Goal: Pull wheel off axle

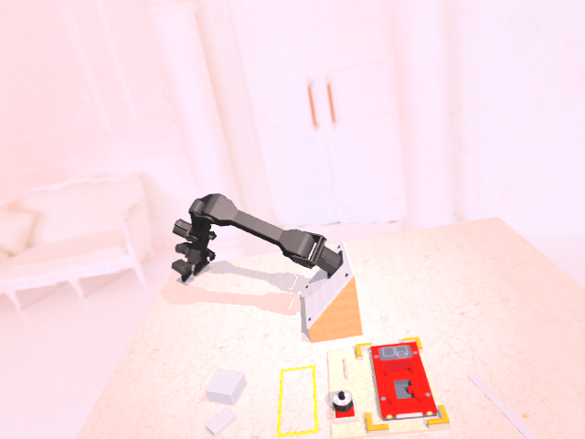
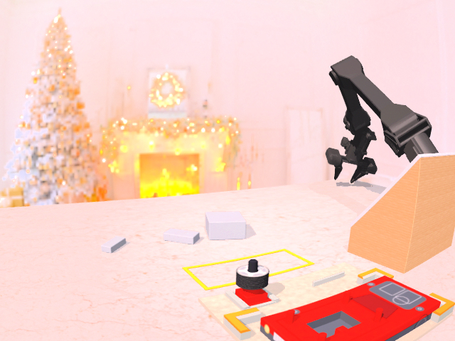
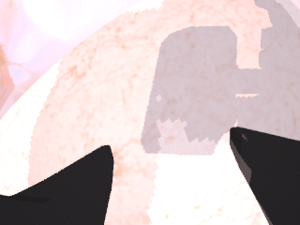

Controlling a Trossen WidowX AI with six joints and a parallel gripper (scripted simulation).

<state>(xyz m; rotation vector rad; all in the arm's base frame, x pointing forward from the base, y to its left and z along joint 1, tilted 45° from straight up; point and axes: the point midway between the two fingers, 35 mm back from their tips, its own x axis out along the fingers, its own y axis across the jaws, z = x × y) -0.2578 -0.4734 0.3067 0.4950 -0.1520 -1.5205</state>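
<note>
A pale marble bench point(image 1: 472, 283) fills a washed-out pink room. Going left to right in the top view, the gripper point(image 1: 191, 266) hangs just above the bench's far left corner, fingers pointing down, jaws parted and holding nothing. Toward the near edge come two grey blocks point(image 1: 226, 386), then the yellow marked area point(image 1: 297, 401), then the wheel point(image 1: 342, 401), seated on its upright axle point(image 2: 252, 265) just right of that outline. So the wheel lies well apart from the gripper, toward the near edge and rightward; the axle stands vertical, which suggests a pull straight up.
</note>
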